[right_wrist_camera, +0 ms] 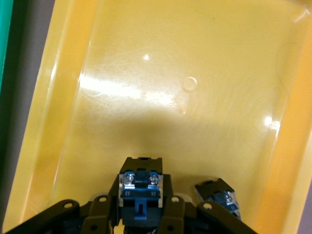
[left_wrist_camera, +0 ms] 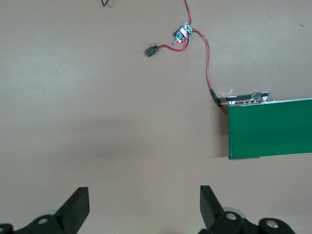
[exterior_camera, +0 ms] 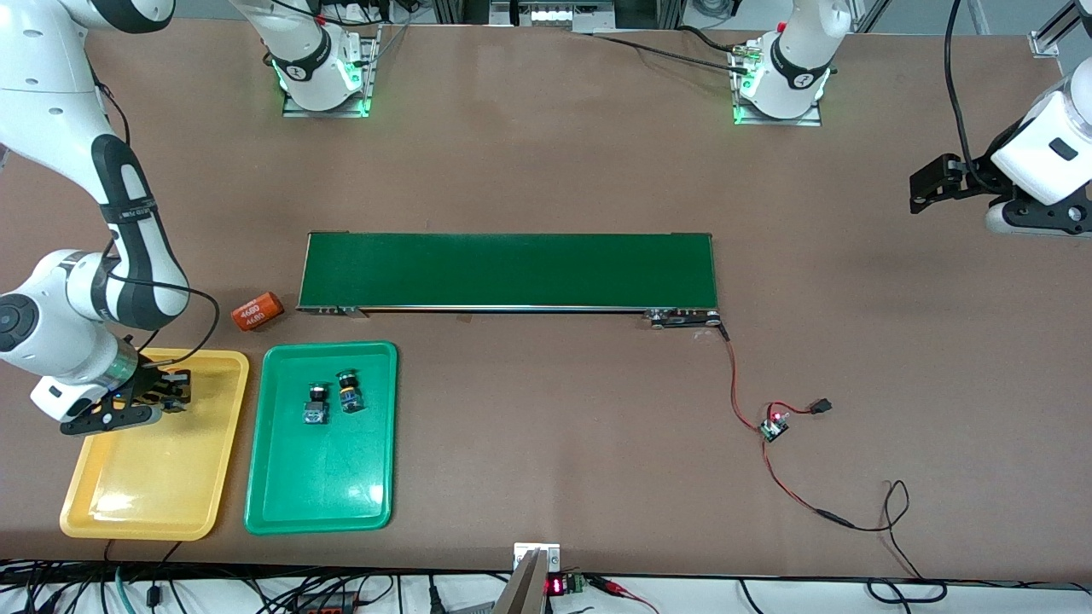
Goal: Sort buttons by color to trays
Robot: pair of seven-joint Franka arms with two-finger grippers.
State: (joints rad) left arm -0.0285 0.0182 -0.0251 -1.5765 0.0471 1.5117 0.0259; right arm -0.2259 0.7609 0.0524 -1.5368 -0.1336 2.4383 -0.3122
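My right gripper point(exterior_camera: 173, 393) hangs low over the yellow tray point(exterior_camera: 153, 477), at the tray's end nearest the robots. It is shut on a button point(right_wrist_camera: 140, 191) whose black-and-blue body shows between the fingers; its cap is hidden. A second button point(right_wrist_camera: 218, 194) lies in the yellow tray point(right_wrist_camera: 170, 97) right beside the held one. Two more buttons point(exterior_camera: 316, 403) point(exterior_camera: 348, 392) lie side by side in the green tray point(exterior_camera: 320, 486). My left gripper point(exterior_camera: 930, 183) waits open and empty over bare table at the left arm's end, its fingers point(left_wrist_camera: 78, 207) wide apart.
A long dark-green conveyor belt point(exterior_camera: 508, 270) runs across the table's middle. An orange cylinder with white print point(exterior_camera: 257, 311) lies between the belt's end and the yellow tray. Red and black wires with a small circuit board point(exterior_camera: 775, 425) trail from the belt's other end.
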